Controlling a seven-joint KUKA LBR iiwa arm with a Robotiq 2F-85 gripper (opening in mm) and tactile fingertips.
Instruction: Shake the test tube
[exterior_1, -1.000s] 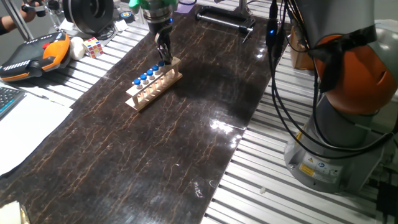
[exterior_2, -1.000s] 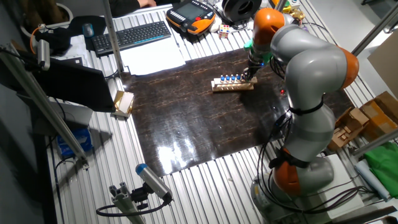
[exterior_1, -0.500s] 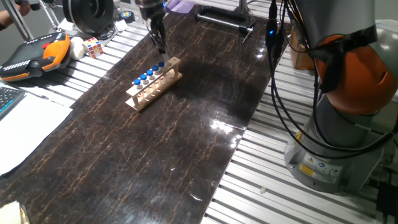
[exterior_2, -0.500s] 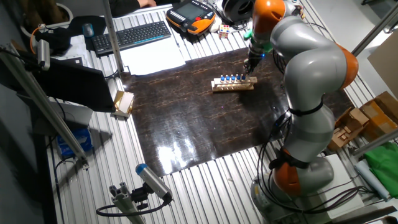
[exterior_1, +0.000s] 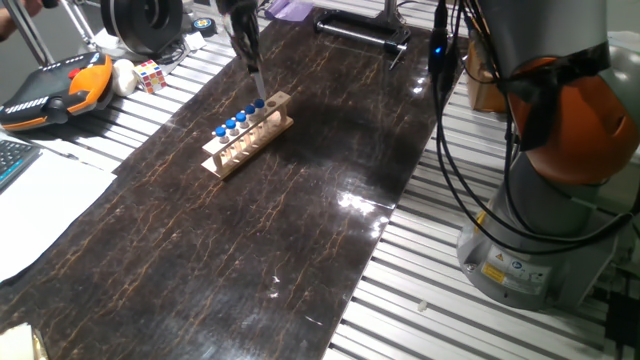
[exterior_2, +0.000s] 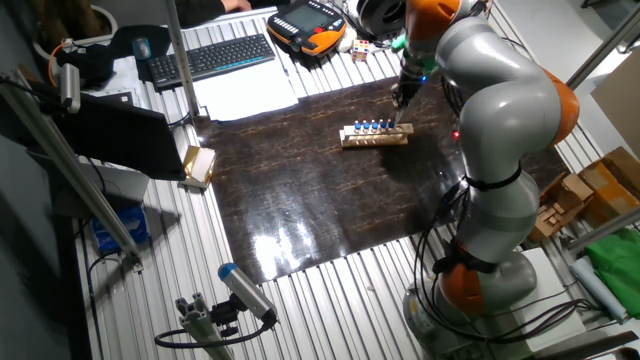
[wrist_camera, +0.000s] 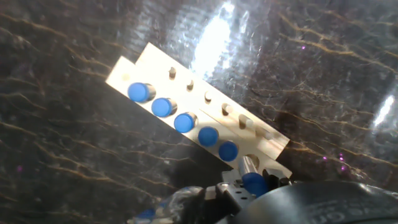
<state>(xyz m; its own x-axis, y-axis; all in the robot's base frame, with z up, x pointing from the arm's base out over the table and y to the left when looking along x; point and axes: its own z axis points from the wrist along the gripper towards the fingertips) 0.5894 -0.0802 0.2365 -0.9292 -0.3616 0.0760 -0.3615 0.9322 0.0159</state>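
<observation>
From one fixed view, my claw (exterior_1: 256, 72) hangs above the far end of the wooden rack (exterior_1: 247, 133), clamped on the test tube (exterior_1: 258, 84), whose lower end shows just under my fingers and clear of the rack top. A second ago my claw was down among the blue caps at that end; half a second ago it had started up; now the tube is out of its hole, so the pull-out looks done and I judge the shaking can begin once I have a little more height. Five capped tubes (exterior_1: 238, 119) stay standing in the rack on the dark desk (exterior_1: 300, 220). From the other fixed view, my arm (exterior_2: 495, 110) reaches over the desk (exterior_2: 300, 190), with my claw (exterior_2: 398, 92) a short way above the right end of the rack (exterior_2: 374, 136); it sat lower and closer to the caps in the earlier pictures, while the rack itself has not shifted. The tube is too thin to make out here. In the hand view, I look down along my fingers at the rack (wrist_camera: 186, 93), where five blue caps (wrist_camera: 185, 122) run in a slanted row and the end hole nearest me looks vacant. The test tube (wrist_camera: 251, 175) sits at the bottom edge, its blue cap and clear neck held by my claw (wrist_camera: 245, 186). The lift has freed it without tipping the rack.
</observation>
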